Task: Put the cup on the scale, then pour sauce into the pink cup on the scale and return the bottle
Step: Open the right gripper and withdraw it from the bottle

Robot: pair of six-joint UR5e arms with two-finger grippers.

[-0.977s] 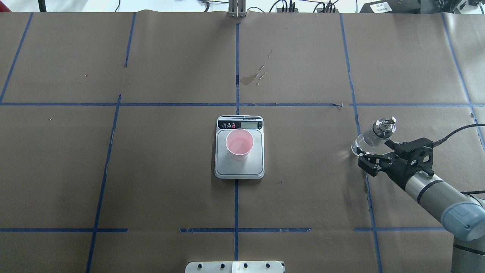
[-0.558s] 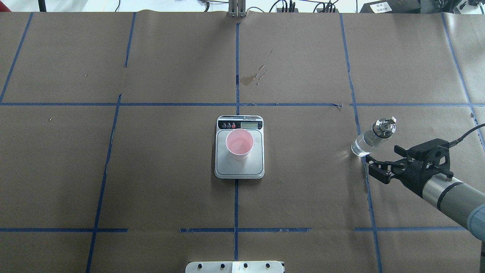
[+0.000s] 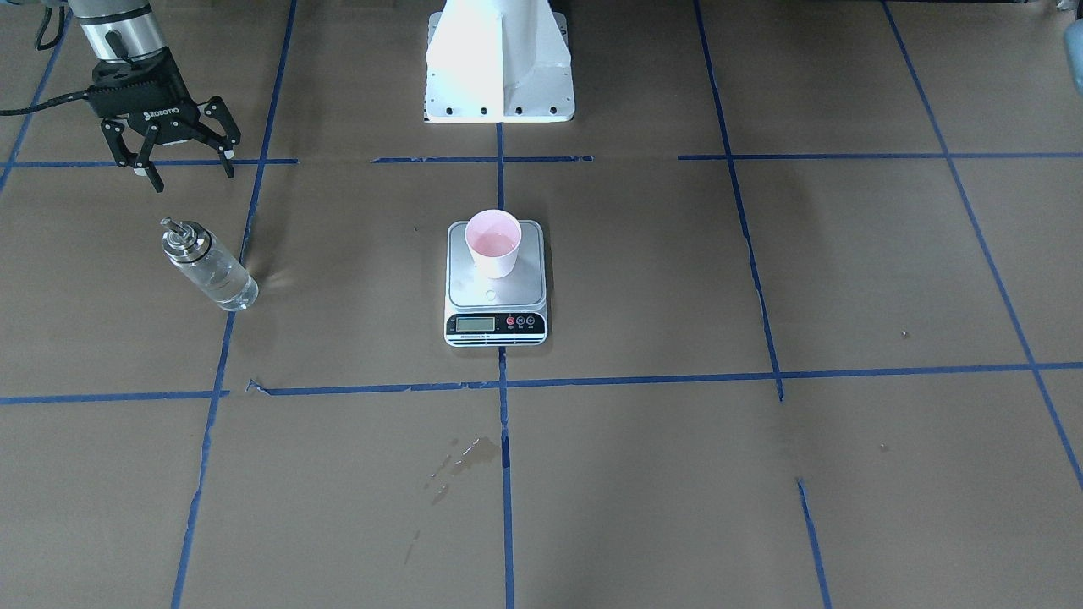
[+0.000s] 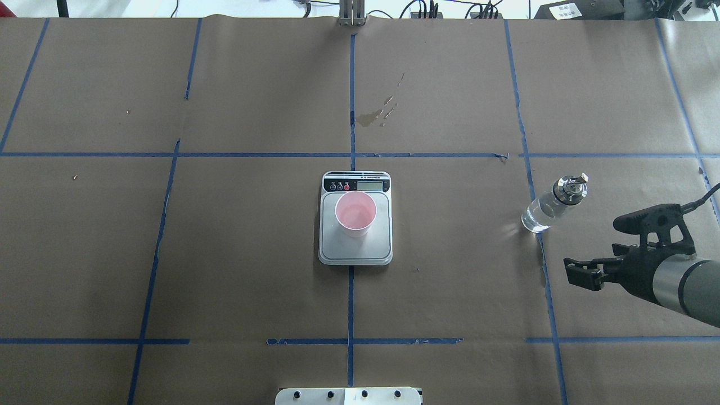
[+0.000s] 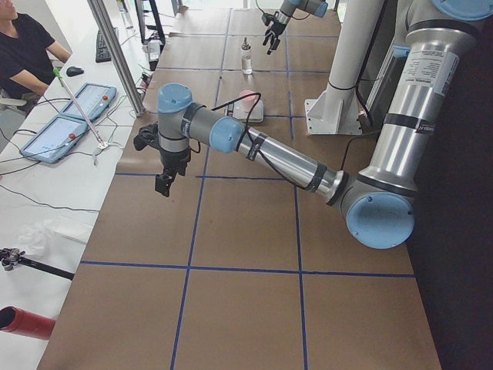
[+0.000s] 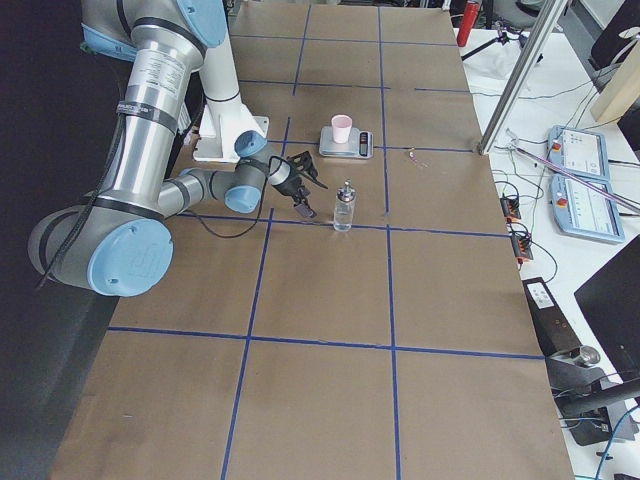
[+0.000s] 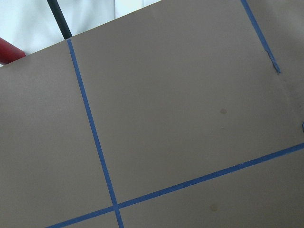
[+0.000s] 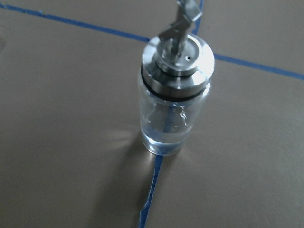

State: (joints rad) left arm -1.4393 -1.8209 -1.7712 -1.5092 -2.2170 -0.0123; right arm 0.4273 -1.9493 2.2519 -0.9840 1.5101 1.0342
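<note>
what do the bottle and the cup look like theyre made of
The bottle looks like clear glass: see-through wall, bright glints, with a shiny metal collar. The cup is matte pale pink, probably paper or thin plastic; the look leaves that open.

The surface (image 4: 253,242), covered in brown paper and gridded with blue tape (image 4: 352,84), carries the scale (image 4: 355,250) at its centre. The bottle (image 4: 544,209) stands upright on a tape line well to the robot's right. A small stain (image 4: 368,117) lies beyond the scale.
</note>
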